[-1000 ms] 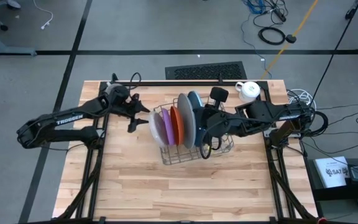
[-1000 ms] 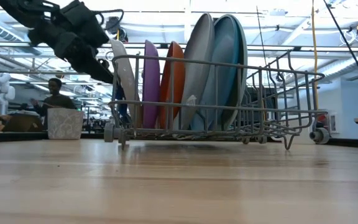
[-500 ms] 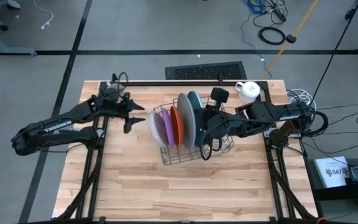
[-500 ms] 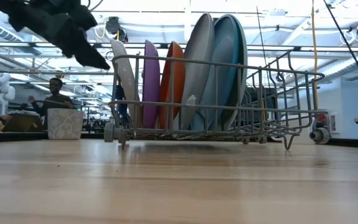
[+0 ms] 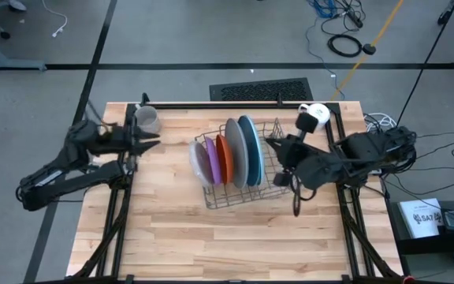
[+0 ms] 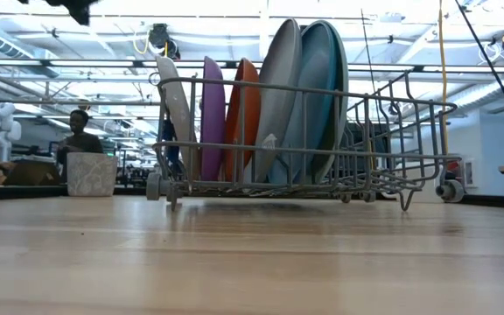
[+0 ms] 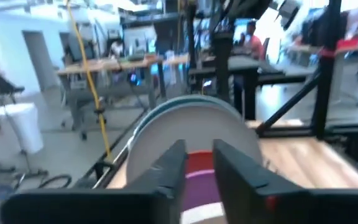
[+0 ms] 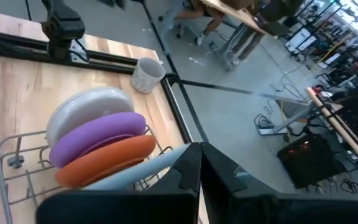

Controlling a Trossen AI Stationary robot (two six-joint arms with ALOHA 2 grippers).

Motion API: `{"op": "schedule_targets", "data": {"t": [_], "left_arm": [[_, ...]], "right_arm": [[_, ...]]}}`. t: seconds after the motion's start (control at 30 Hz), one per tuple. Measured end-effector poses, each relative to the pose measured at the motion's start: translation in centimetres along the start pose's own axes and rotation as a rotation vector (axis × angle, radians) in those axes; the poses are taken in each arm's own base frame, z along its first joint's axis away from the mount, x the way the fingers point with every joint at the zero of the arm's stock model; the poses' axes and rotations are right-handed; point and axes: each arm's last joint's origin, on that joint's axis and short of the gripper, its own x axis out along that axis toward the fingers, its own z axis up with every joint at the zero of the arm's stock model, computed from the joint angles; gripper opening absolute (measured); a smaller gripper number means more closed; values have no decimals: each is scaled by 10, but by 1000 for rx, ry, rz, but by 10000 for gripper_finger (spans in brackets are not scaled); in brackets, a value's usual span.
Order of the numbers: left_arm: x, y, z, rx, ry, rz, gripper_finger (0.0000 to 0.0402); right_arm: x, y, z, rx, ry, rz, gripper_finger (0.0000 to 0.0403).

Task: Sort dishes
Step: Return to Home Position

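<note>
Left gripper: fingers a narrow gap apart, holding nothing, above the table's left side near the grey mug.
Right gripper: fingers together, holding nothing, above the right part of the dish rack.
Dish rack: mid-table, with the plates upright on edge in a row.
Plates: whitish-grey plate, purple plate and orange plate, all medium. Then the large grey plate and darker blue plate.

Grey mug and white mug, well apart on table

Dark jointed arms — black, tapering claw fingers.
</note>
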Motion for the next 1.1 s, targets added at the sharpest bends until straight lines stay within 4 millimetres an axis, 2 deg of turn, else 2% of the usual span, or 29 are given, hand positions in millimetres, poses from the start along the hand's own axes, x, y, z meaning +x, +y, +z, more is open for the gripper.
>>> {"op": "schedule_targets", "data": {"t": [0.1,0.17,0.3,0.4,0.53,0.67,0.83,1.1], "left_arm": [[-15,-7,4,4,-61,-9,30],[-24,-11,6,20,-103,-12,8],[-38,-16,7,40,-171,-19,4],[-41,-19,2,19,-183,-36,2],[-36,-19,-14,-28,-158,-59,1],[-26,-17,-31,-39,-145,-62,1],[-16,-15,-51,-19,-97,-62,1],[-8,-14,-75,-53,-48,-72,0]], "right_arm": [[-3,4,-18,5,-12,-5,0],[-3,7,-34,18,-33,6,0],[-7,10,-72,65,-117,48,0],[-11,12,-106,110,-211,88,0],[-14,7,-153,192,-372,207,0],[-10,3,-201,271,-521,275,0],[2,10,-258,329,-573,317,0],[16,17,-318,440,-633,328,0]]}}
